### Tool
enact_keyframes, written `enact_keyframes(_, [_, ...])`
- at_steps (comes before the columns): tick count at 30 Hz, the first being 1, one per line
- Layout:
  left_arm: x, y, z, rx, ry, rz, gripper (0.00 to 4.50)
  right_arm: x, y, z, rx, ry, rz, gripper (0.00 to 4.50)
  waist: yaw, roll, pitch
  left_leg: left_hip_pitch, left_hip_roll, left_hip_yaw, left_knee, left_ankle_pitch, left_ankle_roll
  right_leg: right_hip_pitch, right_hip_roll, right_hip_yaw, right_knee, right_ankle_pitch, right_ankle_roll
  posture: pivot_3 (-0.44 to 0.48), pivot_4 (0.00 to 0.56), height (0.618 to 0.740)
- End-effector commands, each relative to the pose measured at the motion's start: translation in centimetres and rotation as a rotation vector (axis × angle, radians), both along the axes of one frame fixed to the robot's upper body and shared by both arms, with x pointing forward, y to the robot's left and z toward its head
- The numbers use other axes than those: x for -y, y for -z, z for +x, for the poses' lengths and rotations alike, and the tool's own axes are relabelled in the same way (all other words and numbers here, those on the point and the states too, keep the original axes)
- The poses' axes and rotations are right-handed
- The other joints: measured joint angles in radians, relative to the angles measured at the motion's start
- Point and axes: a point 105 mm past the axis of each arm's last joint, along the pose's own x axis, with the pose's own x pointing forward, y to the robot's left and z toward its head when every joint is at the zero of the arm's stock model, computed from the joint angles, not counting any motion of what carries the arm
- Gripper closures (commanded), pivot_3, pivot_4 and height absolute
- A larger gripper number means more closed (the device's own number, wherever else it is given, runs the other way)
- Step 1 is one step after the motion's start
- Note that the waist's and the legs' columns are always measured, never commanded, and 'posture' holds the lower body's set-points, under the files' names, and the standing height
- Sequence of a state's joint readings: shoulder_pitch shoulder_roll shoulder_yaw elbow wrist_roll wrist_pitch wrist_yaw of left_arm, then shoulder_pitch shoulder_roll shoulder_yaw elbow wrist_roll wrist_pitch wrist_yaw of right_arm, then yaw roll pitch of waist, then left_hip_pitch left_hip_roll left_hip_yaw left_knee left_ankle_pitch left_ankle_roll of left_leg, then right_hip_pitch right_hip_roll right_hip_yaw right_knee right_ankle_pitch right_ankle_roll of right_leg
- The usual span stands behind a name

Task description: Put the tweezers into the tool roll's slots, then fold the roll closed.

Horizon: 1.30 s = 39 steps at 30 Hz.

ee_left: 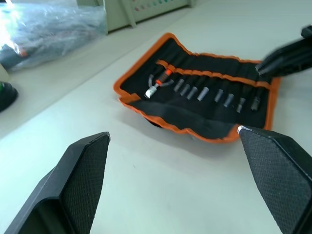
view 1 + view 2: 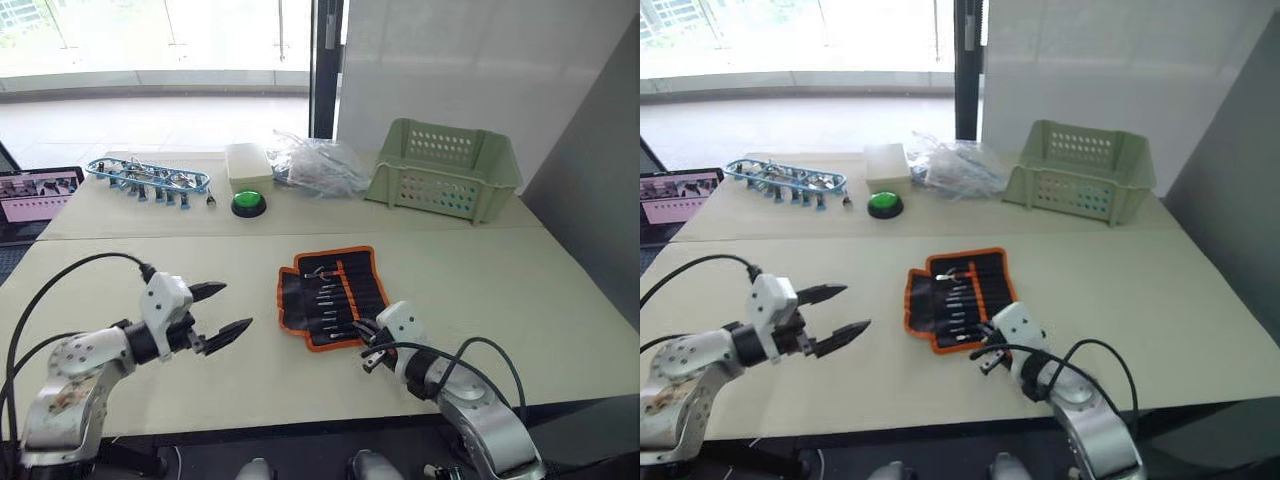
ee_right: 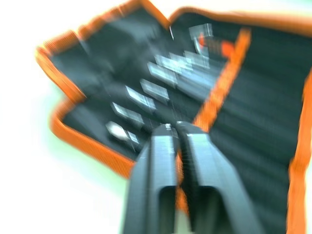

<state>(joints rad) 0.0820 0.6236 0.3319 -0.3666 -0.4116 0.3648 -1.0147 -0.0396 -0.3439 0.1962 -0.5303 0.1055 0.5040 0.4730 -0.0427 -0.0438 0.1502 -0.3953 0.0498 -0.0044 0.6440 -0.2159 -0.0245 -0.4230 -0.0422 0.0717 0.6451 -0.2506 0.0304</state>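
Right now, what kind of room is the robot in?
Probably a lab or office test room. A pale work table holds an open tool roll, a green push button and a plastic basket, with big windows behind.

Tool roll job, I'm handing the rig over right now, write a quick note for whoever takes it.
Left end effector: open, empty, above the table left of the tool roll.
Right end effector: fingers shut, holding nothing visible, at the roll's near edge.
Tool roll lies open and flat on the table, tweezers seated in a row in the slots.
Done: tweezers appear loaded; no loose ones seen on the table.
Left: fold the roll closed.
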Motion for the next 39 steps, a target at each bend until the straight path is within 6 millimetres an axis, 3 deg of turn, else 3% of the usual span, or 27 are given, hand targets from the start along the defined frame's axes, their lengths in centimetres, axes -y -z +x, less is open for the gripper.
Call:
enact_keyframes(1, [0.0, -1.1, -1.3, 0.052, 0.042, 0.008, 0.0, -1.9, -2.5, -1.4, 0.12, -0.149, -0.002, 2.64, 0.002, 0.0, 0.0, 0.0, 0.0, 0.0, 0.0, 0.0, 0.0, 0.0, 0.0, -0.001, 0.0, 0.0, 0.0, 0.0, 0.15, 0.725])
enact_keyframes(6, [-0.4, -0.9, -2.3, 0.043, 0.036, -0.015, 0.0, -4.8, -3.1, -2.4, 0.177, -0.299, -0.029, 0.89, 0.004, 0.0, 0.001, 0.0, 0.0, 0.0, 0.0, 0.0, 0.0, 0.0, 0.0, -0.001, 0.0, -0.001, -0.002, 0.0, 0.15, 0.725])
enact_keyframes(9, [-0.7, -1.2, -3.1, 0.045, 0.041, -0.029, 0.0, -7.2, -1.5, -1.5, 0.205, -0.311, -0.114, 0.03, 0.001, -0.001, 0.0, 0.001, 0.0, 0.0, 0.0, 0.0, 0.0, 0.0, 0.0, 0.0, 0.0, -0.003, -0.006, 0.0, 0.15, 0.725])
enact_keyframes(14, [-1.4, -1.6, -3.7, 0.05, 0.03, 0.004, 0.0, -9.8, 0.2, -1.6, 0.238, -0.353, -0.23, 0.03, 0.001, -0.001, 0.001, 0.001, 0.001, 0.001, -0.001, 0.0, 0.0, -0.001, 0.0, -0.001, 0.001, -0.003, -0.006, 0.0, 0.15, 0.725])
enact_keyframes(19, [-1.1, -1.7, -3.8, 0.032, 0.018, -0.003, 0.0, -9.7, 1.4, 0.5, 0.339, -0.212, -0.395, 0.03, 0.005, -0.002, 0.001, 0.0, 0.0, 0.001, 0.0, 0.0, 0.0, -0.001, -0.001, -0.001, 0.0, -0.003, -0.006, 0.0, 0.15, 0.725])
enact_keyframes(26, [-1.2, -1.1, -4.0, 0.018, 0.003, 0.014, 0.0, -9.7, 1.2, 1.5, 0.355, -0.131, -0.376, 0.03, 0.001, -0.002, 0.001, 0.001, 0.001, 0.001, 0.0, 0.0, 0.0, -0.002, 0.0, -0.001, 0.001, -0.003, -0.006, 0.0, 0.15, 0.725])
enact_keyframes(29, [-1.0, -1.2, -3.7, 0.024, 0.007, 0.002, 0.0, -10.0, 0.9, 1.4, 0.36, -0.13, -0.354, 0.78, 0.001, -0.002, 0.001, 0.001, 0.001, 0.001, 0.0, 0.0, 0.0, -0.001, 0.0, -0.001, 0.001, -0.003, -0.006, 0.0, 0.15, 0.725])
enact_keyframes(39, [-1.1, -1.2, -3.0, 0.043, -0.004, 0.009, 0.0, -9.4, 0.6, 1.6, 0.359, -0.113, -0.338, 4.21, 0.0, -0.002, 0.001, 0.001, 0.001, 0.001, 0.0, 0.0, 0.0, -0.001, 0.0, -0.002, 0.001, -0.002, -0.005, 0.0, 0.15, 0.725])
